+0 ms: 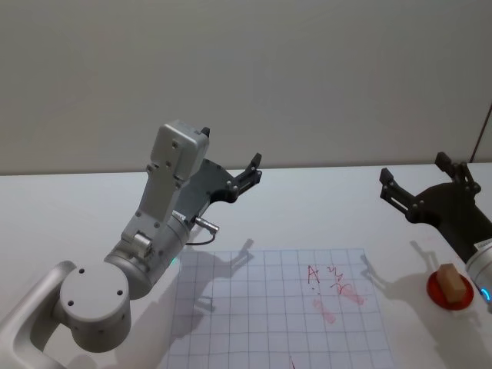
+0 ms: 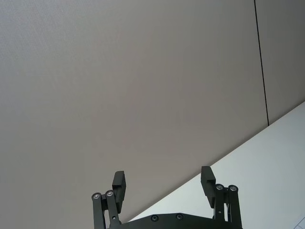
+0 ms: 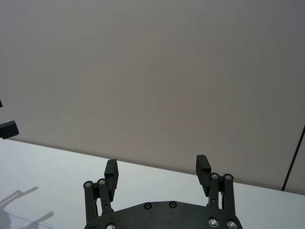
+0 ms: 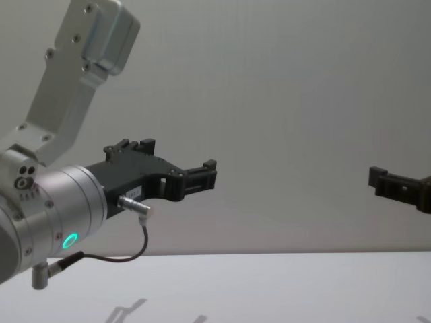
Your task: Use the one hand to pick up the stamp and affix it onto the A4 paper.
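My right gripper (image 1: 415, 172) hangs spread wide and empty, above the stamp (image 1: 453, 282). The stamp sits on a red pad (image 1: 435, 292), probably ink, just right of the A4 paper (image 1: 254, 307). Left gripper (image 1: 252, 169) raised, also spread.

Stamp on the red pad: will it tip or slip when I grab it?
The stamp looks like a rigid, boxy block, so it probably won't deform, and its flat sides should grip well. It looks small, so it is likely light. It rests on the red pad, so it may stick slightly on lift-off.
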Tool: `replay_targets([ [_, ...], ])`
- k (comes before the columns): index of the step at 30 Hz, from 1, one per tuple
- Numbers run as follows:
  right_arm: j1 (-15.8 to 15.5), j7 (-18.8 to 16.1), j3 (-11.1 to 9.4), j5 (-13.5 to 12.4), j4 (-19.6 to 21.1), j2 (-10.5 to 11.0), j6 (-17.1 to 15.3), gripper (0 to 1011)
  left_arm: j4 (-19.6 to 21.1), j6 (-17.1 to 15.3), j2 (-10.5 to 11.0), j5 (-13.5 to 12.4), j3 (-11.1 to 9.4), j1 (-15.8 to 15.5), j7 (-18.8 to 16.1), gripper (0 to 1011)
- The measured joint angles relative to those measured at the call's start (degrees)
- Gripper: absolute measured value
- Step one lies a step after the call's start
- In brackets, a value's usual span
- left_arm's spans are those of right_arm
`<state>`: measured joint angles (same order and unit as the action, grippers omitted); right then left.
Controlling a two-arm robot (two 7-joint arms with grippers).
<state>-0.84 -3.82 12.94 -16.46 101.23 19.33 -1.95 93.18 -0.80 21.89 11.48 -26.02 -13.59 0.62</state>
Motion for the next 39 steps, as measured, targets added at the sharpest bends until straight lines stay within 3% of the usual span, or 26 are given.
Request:
replay_targets([
  [39,0.00,0.00,0.00,0.00,0.00,0.00,0.00,1001,0.00,0.00,0.00,0.00,0.00,0.00,0.00,1001],
])
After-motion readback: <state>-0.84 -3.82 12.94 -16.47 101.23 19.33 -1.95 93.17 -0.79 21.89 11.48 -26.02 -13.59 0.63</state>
